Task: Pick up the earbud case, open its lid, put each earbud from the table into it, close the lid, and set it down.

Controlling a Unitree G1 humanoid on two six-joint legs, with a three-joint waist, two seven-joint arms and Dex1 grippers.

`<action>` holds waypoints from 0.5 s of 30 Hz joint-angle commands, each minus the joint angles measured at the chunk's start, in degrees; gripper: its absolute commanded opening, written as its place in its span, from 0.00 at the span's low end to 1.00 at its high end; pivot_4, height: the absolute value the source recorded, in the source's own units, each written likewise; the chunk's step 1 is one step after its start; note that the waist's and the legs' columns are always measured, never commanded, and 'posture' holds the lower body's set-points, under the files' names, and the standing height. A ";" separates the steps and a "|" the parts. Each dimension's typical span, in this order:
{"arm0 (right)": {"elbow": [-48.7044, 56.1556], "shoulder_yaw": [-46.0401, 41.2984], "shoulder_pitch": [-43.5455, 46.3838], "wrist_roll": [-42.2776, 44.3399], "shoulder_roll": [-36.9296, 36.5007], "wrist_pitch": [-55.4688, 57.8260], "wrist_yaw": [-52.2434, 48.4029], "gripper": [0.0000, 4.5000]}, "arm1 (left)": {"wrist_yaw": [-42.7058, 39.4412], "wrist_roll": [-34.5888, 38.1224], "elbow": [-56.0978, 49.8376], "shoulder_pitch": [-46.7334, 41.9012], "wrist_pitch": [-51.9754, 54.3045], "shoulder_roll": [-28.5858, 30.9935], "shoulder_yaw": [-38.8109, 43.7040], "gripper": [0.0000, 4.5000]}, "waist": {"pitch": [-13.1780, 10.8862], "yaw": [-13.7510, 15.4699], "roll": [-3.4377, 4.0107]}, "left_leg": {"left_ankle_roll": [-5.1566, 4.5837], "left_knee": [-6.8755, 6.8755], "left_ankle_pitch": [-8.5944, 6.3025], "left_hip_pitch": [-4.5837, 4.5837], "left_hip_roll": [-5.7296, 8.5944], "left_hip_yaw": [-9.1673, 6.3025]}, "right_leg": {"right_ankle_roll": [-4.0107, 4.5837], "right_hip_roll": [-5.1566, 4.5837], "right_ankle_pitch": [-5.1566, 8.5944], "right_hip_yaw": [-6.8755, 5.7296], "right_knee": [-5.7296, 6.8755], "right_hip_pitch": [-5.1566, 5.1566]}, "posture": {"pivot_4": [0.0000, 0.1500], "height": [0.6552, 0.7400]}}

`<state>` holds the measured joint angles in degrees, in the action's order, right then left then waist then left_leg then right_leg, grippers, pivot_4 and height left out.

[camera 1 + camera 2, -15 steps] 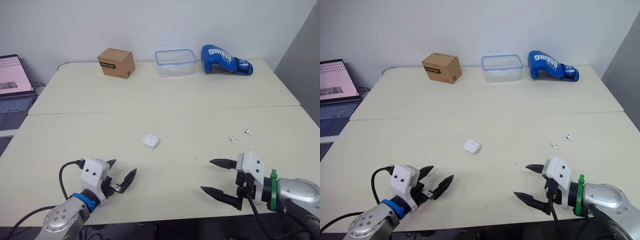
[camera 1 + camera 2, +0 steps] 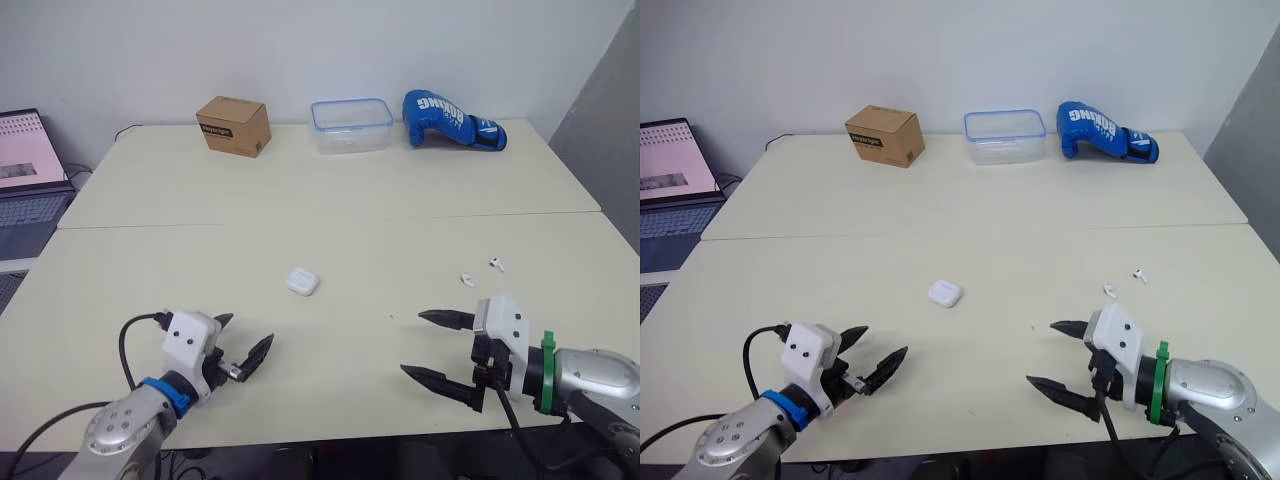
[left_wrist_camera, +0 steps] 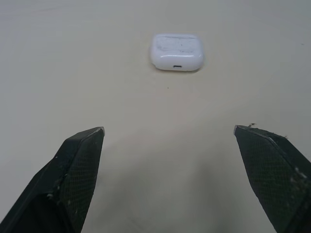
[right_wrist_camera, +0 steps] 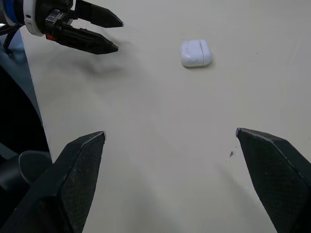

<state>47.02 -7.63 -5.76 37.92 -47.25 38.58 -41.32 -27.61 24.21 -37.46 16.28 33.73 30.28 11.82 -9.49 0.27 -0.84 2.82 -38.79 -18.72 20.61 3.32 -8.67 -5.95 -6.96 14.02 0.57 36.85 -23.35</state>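
Step in hand, by judgement: pick-up of case [image 2: 302, 281]. Lay flat, lid shut, mid-table [image 2: 300, 200], untouched, ahead of L gripper [image 2: 247, 333] and a bit to its right. L gripper hovered low by the near edge, fingers spread wide, nothing between them. R gripper [image 2: 413, 344] was likewise wide open and empty, low on the right side. Near earbud [image 2: 466, 280] and far earbud [image 2: 496, 264] lay close together just beyond R gripper, well apart from case.

Looked best to take case w/ L: in L wrist view, sat roughly centred between the fingers, port side facing.

- Straight fwd reach, fingers kept wide till astride case.
- Pads low on the body, below the lid seam, so as to leave lid free for R to flip.
- Slow, even closing. Smooth small shell judged likely to skid or pop out if touched by one finger first.
- Lifted only once firmly pinched.
- R kept clear of earbuds meanwhile, since easily knocked and rolled off.
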 commanded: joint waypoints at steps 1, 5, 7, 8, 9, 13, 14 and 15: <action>-0.78 -2.28 4.63 1.80 -1.38 -0.30 -1.19 1.00 | 1.85 2.56 -0.27 -6.50 3.86 0.27 1.26 0.99 | 0.01 -0.04 -0.01 | 0.00 0.00 0.00 -0.03 0.00 0.00 | 0.00 0.00 0.00 0.00 -0.01 0.03 | 1.00 0.89; -3.23 -1.32 9.34 0.92 -2.25 -2.40 -3.51 1.00 | 3.71 2.91 1.99 -15.01 7.56 -0.50 -1.55 0.99 | 0.00 -0.18 0.00 | 0.02 0.00 0.01 -0.03 0.01 -0.03 | 0.00 0.01 0.00 -0.03 -0.02 0.02 | 1.00 0.89; -5.21 -1.25 10.89 -0.12 -2.06 -4.20 -4.57 1.00 | 5.13 0.27 3.94 -18.23 8.79 -0.71 -5.56 0.99 | 0.00 -0.25 0.00 | 0.04 0.01 0.02 -0.03 0.03 -0.02 | 0.00 0.01 0.00 -0.01 -0.07 0.02 | 1.00 0.89; -5.77 -1.18 11.33 -0.39 -1.97 -4.76 -4.87 1.00 | 5.59 -0.63 4.66 -19.24 9.24 -0.66 -6.86 0.99 | -0.01 -0.27 -0.01 | 0.05 0.01 0.02 -0.02 0.04 -0.01 | 0.00 -0.01 0.00 0.01 -0.08 0.02 | 1.00 0.89; -6.11 -0.98 11.61 -0.64 -1.86 -5.23 -5.15 1.00 | 5.98 -1.31 5.15 -20.04 9.49 -0.64 -7.79 0.99 | -0.01 -0.28 -0.02 | 0.06 0.00 0.03 -0.01 0.05 0.00 | 0.00 -0.01 -0.01 0.02 -0.09 0.02 | 1.00 0.89; -8.03 -0.66 9.06 -3.43 -1.58 -9.74 -7.83 1.00 | 6.92 -2.61 8.13 -23.74 11.21 -1.86 -11.70 0.99 | -0.01 -0.14 -0.02 | 0.05 0.02 0.02 0.00 0.03 -0.03 | 0.00 0.00 0.00 -0.01 -0.05 -0.02 | 1.00 0.89; -8.06 -0.39 8.64 -3.93 -1.42 -10.39 -7.96 1.00 | 6.97 -2.88 8.66 -24.13 11.29 -2.01 -11.94 0.99 | -0.02 -0.09 -0.03 | 0.05 0.01 0.02 0.01 0.03 -0.04 | 0.00 0.00 -0.01 -0.02 -0.04 -0.01 | 1.00 0.89; -8.00 -0.22 8.06 -4.39 -1.18 -11.03 -8.07 1.00 | 7.21 -3.08 9.26 -24.59 11.52 -2.31 -12.05 0.99 | -0.02 -0.17 -0.03 | 0.05 -0.01 0.02 0.01 0.04 -0.04 | 0.00 0.00 -0.01 -0.02 -0.03 -0.01 | 1.00 0.89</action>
<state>38.17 -7.59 2.43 34.29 -48.68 29.79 -48.72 -20.83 21.86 -27.92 -7.46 45.21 28.19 0.00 -9.51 0.10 -0.87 2.87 -38.81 -18.70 20.61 3.36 -8.69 -5.95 -6.96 14.01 0.59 36.82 -23.37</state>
